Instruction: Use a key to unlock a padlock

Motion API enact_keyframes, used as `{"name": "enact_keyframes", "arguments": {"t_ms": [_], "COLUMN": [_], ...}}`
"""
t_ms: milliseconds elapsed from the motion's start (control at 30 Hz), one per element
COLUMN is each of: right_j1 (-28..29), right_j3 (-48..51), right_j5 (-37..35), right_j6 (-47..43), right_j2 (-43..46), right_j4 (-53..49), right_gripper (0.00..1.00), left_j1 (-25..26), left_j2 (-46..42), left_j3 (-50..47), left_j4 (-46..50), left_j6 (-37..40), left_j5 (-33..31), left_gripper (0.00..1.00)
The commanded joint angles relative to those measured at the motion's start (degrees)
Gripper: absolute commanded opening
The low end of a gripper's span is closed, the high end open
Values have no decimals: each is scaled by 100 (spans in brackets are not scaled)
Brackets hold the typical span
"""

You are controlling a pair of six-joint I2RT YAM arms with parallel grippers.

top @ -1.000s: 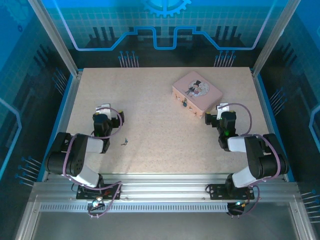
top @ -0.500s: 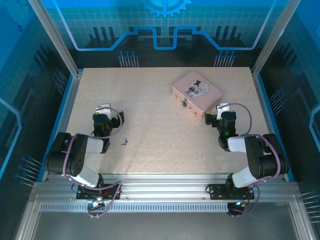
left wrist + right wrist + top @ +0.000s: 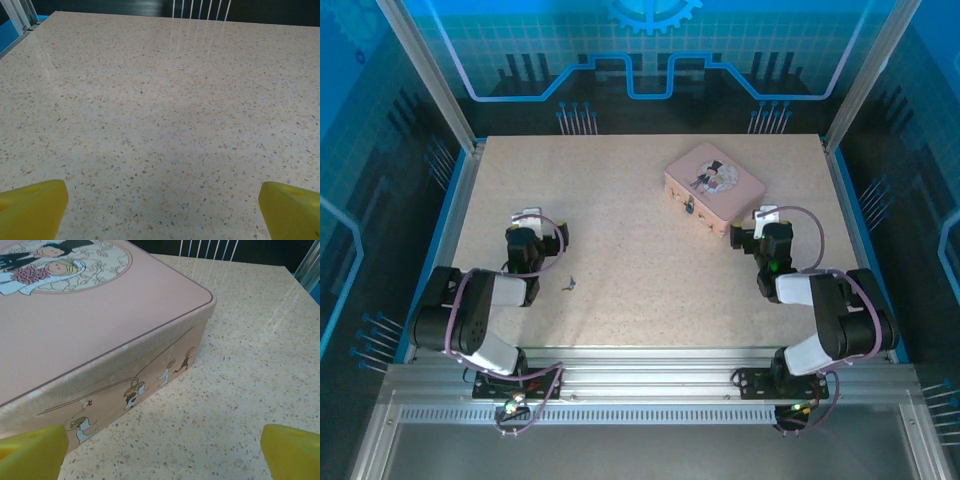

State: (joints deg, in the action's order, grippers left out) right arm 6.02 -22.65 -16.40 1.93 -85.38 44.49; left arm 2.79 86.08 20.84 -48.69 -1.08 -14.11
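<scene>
Padlock (image 3: 689, 209): a tiny dark metal lock on the front clasp of the pink rectangular tin box (image 3: 715, 180) with the cartoon couple on its lid, far right on the speckled beige tabletop (image 3: 620, 170)
Key (image 3: 570, 283): a tiny thin dark-silvery metal key lying flat on the table near the left arm, well apart from the box
Left gripper (image 3: 161, 205): yellow-tipped fingers spread wide over bare table, nothing between them
Right gripper (image 3: 161, 447): spread wide too, empty, just beside the near corner of the box
Risk, the pick-up: I'd say the key is the worry; flat and thin on a smooth top, it could skid away or slip out of such broad fingers
Risk, the box: it looks free-standing, so a push at the keyhole may slide or turn it unless the right gripper steadies it
Risk, the lock: it is so small that a slightly tilted key could miss the slot or swing it aside
Risk, the nudge: the right fingers sit close enough to bump the box corner
Count: one Padlock, one Key, one box, two grippers, two yellow fingertips on each
</scene>
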Motion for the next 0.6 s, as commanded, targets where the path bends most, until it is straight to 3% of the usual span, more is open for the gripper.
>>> {"name": "enact_keyframes", "arguments": {"t_ms": [0,67,233,300,367,400,433,567], "right_j1": [-46,-6,-206,-348,-528,-663,-873,-1076], "right_j3": [184,153,-601,-892,-1496,-1680,-1745,-2302], "right_j5": [96,38,-32,-67,-579,-511,113,1111], "right_j6": [15,-21,623,1425,2991,3392,3265,2970], "right_j2": [228,407,1574,1926,2207,2236,2230,1876], "right_j4": [348,175,-2028,-2821,-4660,-5197,-5169,-5321], "right_gripper": [100,100,100,100,100,100,100,100], "left_j1": [12,20,20,4,-89,-188,-235,-114], "left_j2": [-577,-814,-1067,-1051,-997,-925,-828,-515], "left_j3": [522,960,1966,2277,2518,2602,2667,2895], "left_j4": [1001,1846,3318,3651,4004,3982,3893,3743], "left_j6": [47,-22,-590,-1178,-2227,-2517,-2659,-2982], "left_j5": [-211,-287,147,484,910,1410,1863,2797], "left_gripper": [99,99,99,99,99,99,99,99]}}
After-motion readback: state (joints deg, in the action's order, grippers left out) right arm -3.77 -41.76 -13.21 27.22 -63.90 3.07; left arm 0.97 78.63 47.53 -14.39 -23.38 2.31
